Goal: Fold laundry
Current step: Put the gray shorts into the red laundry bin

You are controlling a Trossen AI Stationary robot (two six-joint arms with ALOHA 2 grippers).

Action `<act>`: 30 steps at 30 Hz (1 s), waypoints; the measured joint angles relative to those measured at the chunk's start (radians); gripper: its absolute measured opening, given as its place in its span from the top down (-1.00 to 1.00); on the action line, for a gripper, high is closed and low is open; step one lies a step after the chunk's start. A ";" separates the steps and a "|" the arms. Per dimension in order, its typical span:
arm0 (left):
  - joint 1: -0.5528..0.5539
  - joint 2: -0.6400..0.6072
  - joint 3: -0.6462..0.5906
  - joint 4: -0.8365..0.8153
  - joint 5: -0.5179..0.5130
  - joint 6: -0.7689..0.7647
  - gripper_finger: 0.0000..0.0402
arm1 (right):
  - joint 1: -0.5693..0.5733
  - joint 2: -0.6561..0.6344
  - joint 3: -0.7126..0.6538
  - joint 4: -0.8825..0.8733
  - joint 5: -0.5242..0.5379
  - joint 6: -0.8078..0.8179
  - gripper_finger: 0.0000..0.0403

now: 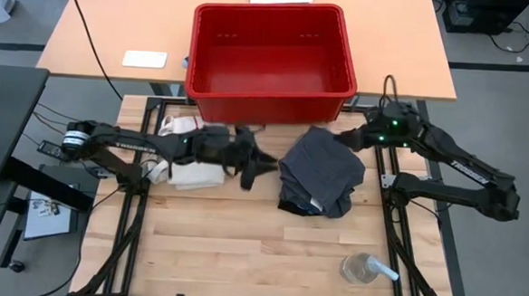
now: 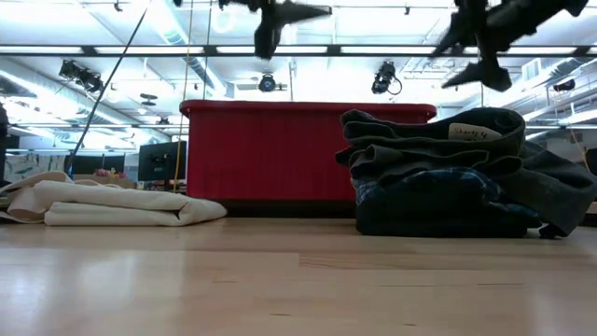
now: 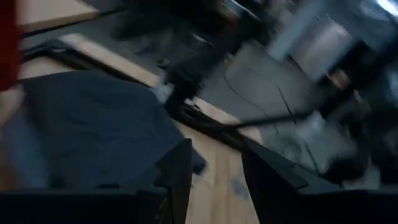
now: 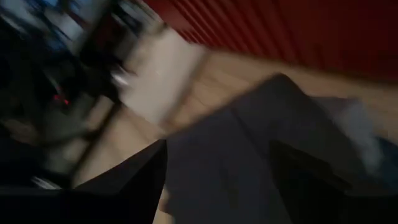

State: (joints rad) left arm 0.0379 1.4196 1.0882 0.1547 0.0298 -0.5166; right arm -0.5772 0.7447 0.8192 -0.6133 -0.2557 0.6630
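**Operator:** Two arms up off the table on my feed. My left gripper [image 1: 262, 161] hangs in the air with its fingers parted and nothing between them. Just past its tips lies the dark pile of laundry [image 1: 322, 174], not touching it.

**Colleague:** And under that arm?

**Operator:** A folded cream cloth [image 1: 193, 173] sits below and behind the left gripper, flat on the wooden table [image 1: 241, 246].

**Colleague:** Your right side?

**Operator:** My right gripper [image 2: 478, 58] hovers above the far edge of the laundry, jaws spread wide, empty. From table height the pile [image 2: 457, 173] shows a grey garment on top, with blue plaid peeking out lower down.

**Colleague:** Anything else close?

**Operator:** The red bin [image 1: 271, 62] stands just behind both grippers. A clear cup [image 1: 360, 267] rests well apart from them, toward the table's near edge.
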 joint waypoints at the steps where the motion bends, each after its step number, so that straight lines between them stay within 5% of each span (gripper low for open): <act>1: 0.019 0.004 0.000 0.002 -0.009 -0.036 0.29 | -0.009 0.010 0.000 -0.032 0.000 -0.053 -0.41; 9: 0.100 0.024 0.000 -0.016 -0.013 -0.086 0.29 | -0.105 0.088 0.000 -0.206 0.043 -0.284 -0.53; 20: 0.123 0.043 0.001 0.013 0.023 -0.175 0.29 | -0.311 0.163 -0.001 -0.263 -0.153 -0.441 -0.96; 30: 0.067 0.072 0.001 0.008 0.049 -0.229 0.29 | -0.397 0.294 -0.068 -0.200 -0.304 -0.521 -0.96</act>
State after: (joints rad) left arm 0.1053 1.4914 1.0893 0.1628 0.0788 -0.7454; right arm -0.9737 1.0385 0.7516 -0.8135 -0.5596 0.1423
